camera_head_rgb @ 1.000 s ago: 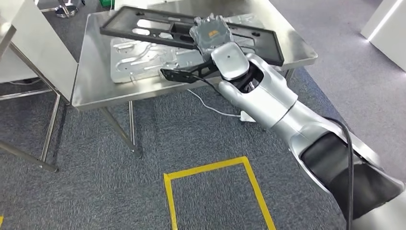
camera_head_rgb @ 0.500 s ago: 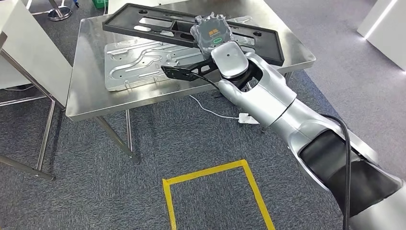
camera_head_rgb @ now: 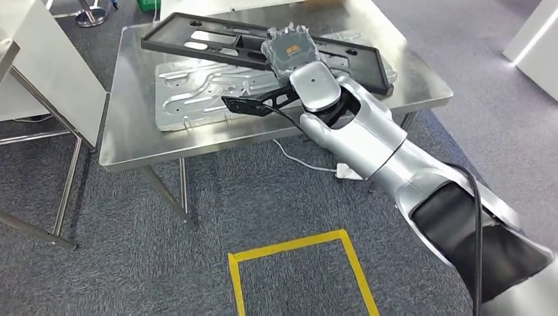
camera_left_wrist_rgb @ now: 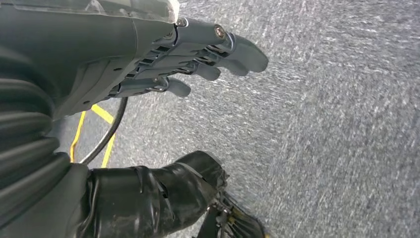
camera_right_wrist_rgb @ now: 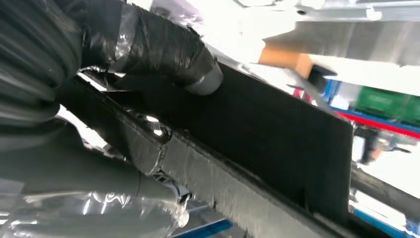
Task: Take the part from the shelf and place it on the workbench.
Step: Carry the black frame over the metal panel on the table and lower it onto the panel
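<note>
A long black frame part (camera_head_rgb: 210, 41) with cut-outs is held up above the steel workbench (camera_head_rgb: 131, 141), over a silver stamped plate (camera_head_rgb: 197, 89). My right hand (camera_head_rgb: 291, 52) grips the frame near its middle, arm stretched over the bench's front edge. In the right wrist view the thumb (camera_right_wrist_rgb: 168, 49) presses on the frame's black face (camera_right_wrist_rgb: 267, 134), so the frame (camera_right_wrist_rgb: 267, 134) is held. My left hand (camera_left_wrist_rgb: 198, 64) hangs over grey carpet with its fingers apart and nothing in them.
A white cable (camera_head_rgb: 309, 161) runs on the carpet under the bench. A yellow taped square (camera_head_rgb: 296, 263) marks the floor in front. A white-topped metal-legged stand (camera_head_rgb: 39, 79) is at the left. A white unit (camera_head_rgb: 533, 39) stands at the right.
The whole view has shifted slightly as the camera moved. My right hand still grips the black frame over the bench, and its hold looks the same.
</note>
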Motion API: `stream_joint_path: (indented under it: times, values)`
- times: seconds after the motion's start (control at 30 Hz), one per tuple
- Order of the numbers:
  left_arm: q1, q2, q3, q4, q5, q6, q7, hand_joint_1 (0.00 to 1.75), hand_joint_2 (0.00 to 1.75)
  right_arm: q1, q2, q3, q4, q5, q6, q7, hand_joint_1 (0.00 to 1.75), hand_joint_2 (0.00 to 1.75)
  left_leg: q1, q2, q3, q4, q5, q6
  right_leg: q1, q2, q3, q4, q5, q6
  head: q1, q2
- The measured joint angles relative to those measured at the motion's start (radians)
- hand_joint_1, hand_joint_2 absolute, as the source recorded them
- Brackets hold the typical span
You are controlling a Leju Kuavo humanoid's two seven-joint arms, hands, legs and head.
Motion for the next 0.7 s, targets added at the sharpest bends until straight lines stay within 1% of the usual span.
stream_joint_path:
  times: [0.07,0.1,0.13,0.17,0.23,0.27,0.3,0.33,0.37,0.4,0.43,0.47,0.5,0.53,0.57,0.6,0.63,0.67,0.7]
  values:
    - [0.001,0.001,0.000,0.000,0.000,0.000,0.000,0.00,1.75,0.001,0.000,0.000,0.001,0.000,0.000,0.000,1.75,1.75,0.002,0.000,-0.003,0.006,-0.007,-0.004,0.000,0.002,0.000,-0.002,-0.003,-0.011,-0.001,0.000]
    - [0.002,0.001,0.000,0.000,-0.001,0.001,0.000,0.00,1.75,0.001,0.000,0.000,0.002,0.000,0.000,0.000,1.75,1.75,0.003,0.001,-0.007,0.015,-0.014,-0.008,-0.002,0.002,0.002,-0.003,-0.005,-0.015,-0.003,0.000]
    - [0.002,0.001,0.000,0.000,-0.001,0.002,0.000,0.00,1.75,0.000,0.001,0.000,0.002,0.000,0.000,0.001,1.75,1.75,0.006,0.002,-0.021,0.042,-0.029,-0.015,-0.005,0.003,0.004,-0.004,-0.007,-0.019,-0.005,0.000]
    - [0.001,0.001,0.000,0.000,-0.002,0.002,0.000,0.00,1.75,0.000,0.002,0.000,0.002,0.000,0.000,0.001,1.75,1.75,0.010,0.004,-0.045,0.089,-0.050,-0.023,-0.008,0.003,0.007,-0.005,-0.009,-0.022,-0.008,0.000]
    - [-0.001,0.000,0.000,0.000,-0.003,0.003,-0.001,0.00,1.75,0.001,0.005,0.000,0.001,0.000,0.001,0.000,1.75,1.75,0.019,0.007,-0.120,0.219,-0.095,-0.037,-0.010,0.003,0.016,-0.008,-0.015,-0.025,-0.012,0.000]
    - [-0.001,-0.001,0.000,0.000,-0.003,0.003,-0.002,0.00,1.75,0.004,0.005,0.000,0.001,0.000,0.001,0.000,1.75,1.75,0.023,0.007,-0.154,0.269,-0.101,-0.041,-0.011,0.003,0.023,-0.011,-0.019,-0.025,-0.011,0.000]
    - [0.000,-0.002,0.000,0.000,-0.003,0.003,-0.002,0.00,1.75,0.007,0.006,0.000,0.001,-0.001,0.001,-0.001,1.75,1.75,0.025,0.007,-0.173,0.287,-0.088,-0.043,-0.012,0.003,0.032,-0.015,-0.023,-0.024,-0.012,0.000]
    - [0.001,-0.003,0.000,0.000,-0.003,0.004,-0.002,0.00,1.75,0.010,0.006,0.000,0.001,-0.001,0.001,-0.002,1.75,1.75,0.026,0.007,-0.173,0.262,-0.053,-0.042,-0.012,0.003,0.043,-0.019,-0.027,-0.023,-0.012,0.000]
    - [0.002,-0.003,0.000,0.000,-0.003,0.004,-0.002,0.00,1.75,0.011,0.007,0.000,0.001,-0.002,0.001,-0.002,1.75,1.75,0.025,0.007,-0.155,0.201,-0.002,-0.037,-0.012,0.003,0.056,-0.025,-0.031,-0.021,-0.012,0.000]
    - [0.002,-0.001,0.000,0.000,-0.004,0.006,-0.002,0.00,1.75,0.010,0.008,0.000,0.001,-0.003,0.000,-0.002,1.75,1.75,0.022,0.007,-0.127,0.120,0.049,-0.026,-0.013,0.003,0.068,-0.031,-0.034,-0.020,-0.011,0.000]
    - [0.003,0.001,0.000,0.000,-0.004,0.007,-0.002,0.00,1.75,0.009,0.009,0.000,0.001,-0.003,-0.001,-0.002,1.75,1.75,0.019,0.008,-0.098,0.050,0.084,-0.015,-0.013,0.003,0.078,-0.039,-0.036,-0.018,-0.011,0.000]
    - [0.003,0.002,0.000,0.000,-0.005,0.009,-0.001,0.00,1.75,0.007,0.010,0.000,0.002,-0.003,-0.003,-0.002,1.75,1.75,0.015,0.008,-0.077,0.002,0.103,-0.006,-0.015,0.004,0.084,-0.046,-0.037,-0.015,-0.011,0.000]
    - [0.003,0.006,0.000,0.000,-0.005,0.011,0.000,0.00,1.75,0.006,0.010,0.000,0.002,-0.003,-0.004,-0.002,1.75,1.75,0.011,0.008,-0.066,-0.020,0.106,0.001,-0.017,0.005,0.087,-0.052,-0.036,-0.011,-0.011,0.000]
    - [0.003,0.008,0.000,0.000,-0.005,0.012,0.000,0.00,1.75,0.007,0.011,0.000,0.003,-0.004,-0.005,-0.002,1.75,1.75,0.008,0.008,-0.060,-0.028,0.101,0.004,-0.018,0.006,0.088,-0.059,-0.035,-0.005,-0.012,0.000]
    - [0.003,0.011,0.000,0.000,-0.006,0.013,0.000,0.00,1.75,0.009,0.012,0.000,0.004,-0.004,-0.006,-0.003,1.75,1.75,0.006,0.008,-0.048,-0.046,0.102,0.010,-0.016,0.006,0.091,-0.064,-0.034,0.000,-0.012,0.000]
    - [0.003,0.013,0.000,0.000,-0.006,0.014,0.000,0.00,1.75,0.011,0.012,0.000,0.005,-0.004,-0.007,-0.003,1.75,1.75,0.008,0.010,-0.033,-0.068,0.104,0.012,-0.012,0.003,0.091,-0.062,-0.035,0.004,-0.010,0.000]
    - [0.003,0.012,0.000,0.000,-0.006,0.013,0.000,0.00,1.75,0.011,0.013,0.000,0.007,-0.005,-0.008,-0.004,1.75,1.75,0.009,0.012,-0.016,-0.092,0.106,0.015,-0.007,0.000,0.084,-0.046,-0.042,0.006,-0.008,0.000]
    - [0.002,0.012,0.000,0.000,-0.005,0.012,0.000,0.00,1.75,0.009,0.013,0.000,0.009,-0.005,-0.009,-0.005,1.75,1.75,0.012,0.014,0.000,-0.111,0.108,0.017,-0.003,-0.004,0.065,-0.009,-0.058,0.006,-0.005,0.000]
    - [0.001,0.010,0.000,0.000,-0.005,0.011,0.000,0.00,1.75,0.007,0.014,0.000,0.010,-0.005,-0.011,-0.005,1.75,1.75,0.013,0.015,0.009,-0.117,0.106,0.017,-0.002,-0.006,0.034,0.048,-0.081,0.003,-0.004,0.000]
